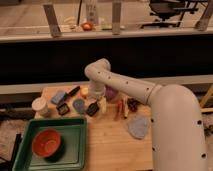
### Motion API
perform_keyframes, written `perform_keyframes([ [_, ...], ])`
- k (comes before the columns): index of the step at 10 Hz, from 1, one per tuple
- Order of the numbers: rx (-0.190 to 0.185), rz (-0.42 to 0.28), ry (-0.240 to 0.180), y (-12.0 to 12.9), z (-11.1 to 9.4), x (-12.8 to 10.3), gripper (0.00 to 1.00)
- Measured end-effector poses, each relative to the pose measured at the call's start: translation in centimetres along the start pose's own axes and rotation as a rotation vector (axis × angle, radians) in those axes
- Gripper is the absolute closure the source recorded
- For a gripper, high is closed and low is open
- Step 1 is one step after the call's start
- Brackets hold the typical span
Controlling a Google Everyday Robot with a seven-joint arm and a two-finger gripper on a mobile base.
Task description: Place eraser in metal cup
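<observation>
A dark counter front runs behind a pale wooden table, with a lit ledge above it carrying a few small items too blurred to name. The robot's white arm reaches in from the right, bends at its elbow and drops toward the middle of the table. Its end effector sits low over the table, just beside the purple bowl; whether it is open or closed cannot be told. The eraser lies tilted right at the end effector, and whether it is held cannot be made out. The metal cup stands just left of the eraser. Further left are a black squarish piece, a pale blue block and a white cup. A green tray at the front left holds a red bowl.
</observation>
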Motion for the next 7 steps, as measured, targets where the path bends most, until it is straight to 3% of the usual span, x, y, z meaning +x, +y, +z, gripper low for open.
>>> perform_keyframes([
  [7, 0.012, -0.008, 0.012, -0.25, -0.59, 0.19, 0.20],
])
